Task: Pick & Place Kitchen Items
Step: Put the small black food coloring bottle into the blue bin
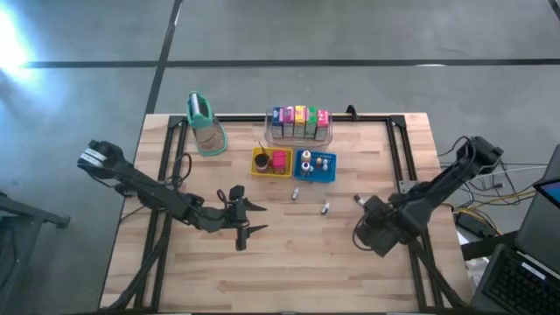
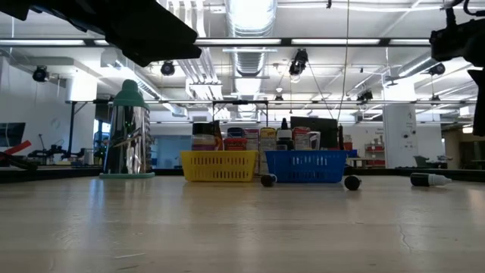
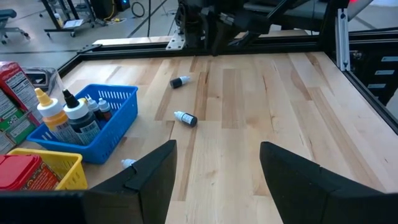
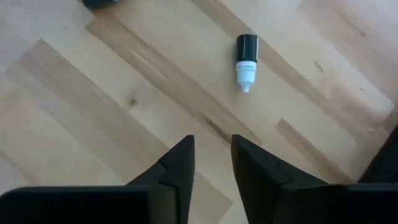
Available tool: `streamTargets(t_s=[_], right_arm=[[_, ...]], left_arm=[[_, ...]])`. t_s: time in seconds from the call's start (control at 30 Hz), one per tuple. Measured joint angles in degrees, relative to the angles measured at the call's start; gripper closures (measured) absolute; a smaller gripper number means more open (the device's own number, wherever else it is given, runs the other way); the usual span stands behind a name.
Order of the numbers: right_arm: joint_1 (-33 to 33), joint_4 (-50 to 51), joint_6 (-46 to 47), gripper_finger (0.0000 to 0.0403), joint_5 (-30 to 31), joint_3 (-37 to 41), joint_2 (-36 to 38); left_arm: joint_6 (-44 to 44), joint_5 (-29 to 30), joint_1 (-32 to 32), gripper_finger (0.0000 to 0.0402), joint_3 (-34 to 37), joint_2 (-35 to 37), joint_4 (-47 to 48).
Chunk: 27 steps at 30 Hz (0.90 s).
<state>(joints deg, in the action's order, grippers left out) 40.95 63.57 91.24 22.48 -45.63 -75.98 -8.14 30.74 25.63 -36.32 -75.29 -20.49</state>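
Three tiny white bottles with black caps lie on their sides on the wood near the table's middle (image 1: pixel 296 192), (image 1: pixel 325 208), (image 1: pixel 357 199). My left gripper (image 1: pixel 249 219) hovers open just left of centre, fingers level and pointing toward the table's right; its wrist view shows the open gap (image 3: pixel 214 168) with two bottles ahead (image 3: pixel 186 118), (image 3: pixel 181 81). My right gripper (image 1: pixel 372 232) hangs over the right half, pointing down, fingers narrowly open (image 4: pixel 213 155) above bare wood, one bottle (image 4: pixel 246 62) beyond them. Colourful cartons (image 1: pixel 299 122) stand in the clear bin.
A yellow tray (image 1: pixel 259 168) holding a red block (image 1: pixel 279 160) and a blue tray (image 1: pixel 308 176) of small bottles sit side by side past the table's middle, the clear bin (image 1: pixel 331 133) behind them. A tall shiny metal grater with a teal top (image 1: pixel 206 122) stands far left. Black frame rails line the edges.
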Motion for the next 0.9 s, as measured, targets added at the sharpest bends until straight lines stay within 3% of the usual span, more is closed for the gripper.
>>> streamTargets(t_s=[0.37,0.53,0.9], right_arm=[[7.1,-1.6,6.9,0.0247,5.2,0.3,-5.1],[9.9,0.0,11.9,0.0238,9.1,1.9,-4.4],[11.0,0.8,20.2,0.0220,10.8,9.2,-1.5]], left_arm=[[0.0,0.0,0.0,0.0165,0.0,0.0,0.0],[0.0,0.0,0.0,0.0165,0.0,0.0,0.0],[0.0,0.0,0.0,0.0165,0.0,0.0,0.0]])
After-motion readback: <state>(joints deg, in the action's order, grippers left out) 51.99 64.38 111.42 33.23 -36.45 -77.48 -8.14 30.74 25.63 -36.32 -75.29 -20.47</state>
